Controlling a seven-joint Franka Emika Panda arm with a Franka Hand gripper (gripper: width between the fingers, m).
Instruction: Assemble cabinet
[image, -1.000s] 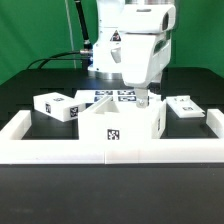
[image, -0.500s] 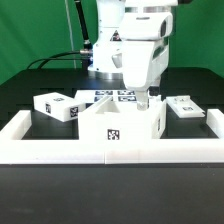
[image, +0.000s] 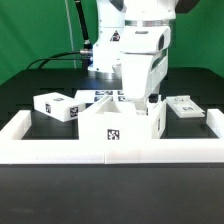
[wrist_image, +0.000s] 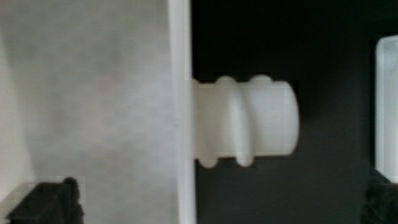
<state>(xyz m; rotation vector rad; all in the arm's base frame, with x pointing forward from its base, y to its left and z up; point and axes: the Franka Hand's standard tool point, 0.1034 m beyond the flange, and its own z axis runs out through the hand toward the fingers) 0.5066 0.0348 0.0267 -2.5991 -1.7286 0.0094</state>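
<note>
Gripper (image: 146, 97) is low astride cabinet box (image: 108, 128) side wall, jaws spread wide, nothing held (peg (wrist_image: 249, 122) sits between them). I'd centre on wall, then clamp.

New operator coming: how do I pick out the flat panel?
Find the white rail around the front. Inside it, at the exterior view's right, beside the open box, lies the panel. It is flat and low, unlike the chunky block opposite.

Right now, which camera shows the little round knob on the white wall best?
The wrist view. The ribbed knob shows large and close, sticking out of the white panel. In the exterior view I cannot find it; only the gripper low over the open cabinet box shows.
</note>
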